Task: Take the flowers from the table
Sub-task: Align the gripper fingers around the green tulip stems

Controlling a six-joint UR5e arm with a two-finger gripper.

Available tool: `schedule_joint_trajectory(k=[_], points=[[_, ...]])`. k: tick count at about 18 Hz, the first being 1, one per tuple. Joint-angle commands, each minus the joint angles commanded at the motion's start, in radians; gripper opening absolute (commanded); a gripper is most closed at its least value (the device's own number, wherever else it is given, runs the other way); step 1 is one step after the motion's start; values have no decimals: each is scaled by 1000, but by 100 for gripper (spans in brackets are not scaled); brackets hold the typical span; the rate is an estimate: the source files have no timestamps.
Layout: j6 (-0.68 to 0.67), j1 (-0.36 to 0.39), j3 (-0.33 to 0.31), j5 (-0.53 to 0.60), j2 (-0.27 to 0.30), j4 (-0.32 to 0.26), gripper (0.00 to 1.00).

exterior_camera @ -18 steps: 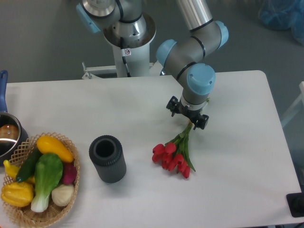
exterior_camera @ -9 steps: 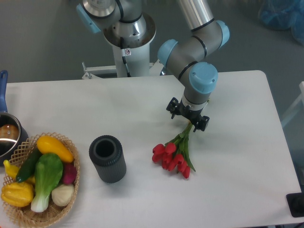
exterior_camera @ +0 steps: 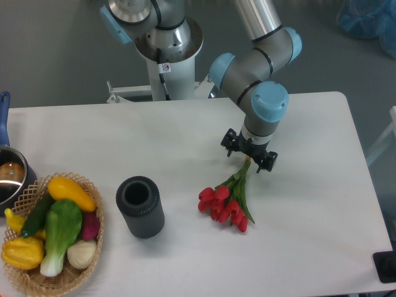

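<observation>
The white table fills most of the scene, its rounded far-right corner showing just behind the arm and its right edge running down toward a dark object at the lower right. Wide bare surface lies right of the flowers and across the middle strip between the arm's base and the cylinder.

The UR5e arm reaches in from the back, its blue-capped wrist pointing down over the right half of the table. The gripper sits low over the stem ends of the flowers, and from here its fingers are visible below the wrist, so I can tell they are wide apart, not closed on the stems.

At the left edge a wicker basket overhangs the near corner, loaded with yellow, green and purple vegetables. A dark pot with a blue handle is cut off by the left border just behind it.

The dark cylinder stands upright, open mouth up, between basket and flowers, apart from both.

The flowers lie flat on the table, red heads toward the near side, green stems slanting up to the gripper.
</observation>
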Motion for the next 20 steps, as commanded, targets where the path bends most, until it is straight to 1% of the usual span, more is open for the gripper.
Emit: schedule_joint_trajectory(k=[3,8,9,10,13,16,18,19,20], points=[[-34,-5,8,0,-3,0,100],[-34,-8,8,3,-9,0,100],[-35,-8,8,3,-9,0,95],[-35,-8,8,3,-9,0,87],[-43,-8,9,3,-9,0,77],[-54,-8,12,3,-9,0,63],[-58,-11,18,3,-9,-2,56],[-58,-14,18,5,-9,-2,52],[-58,-15,21,6,-9,-2,44]])
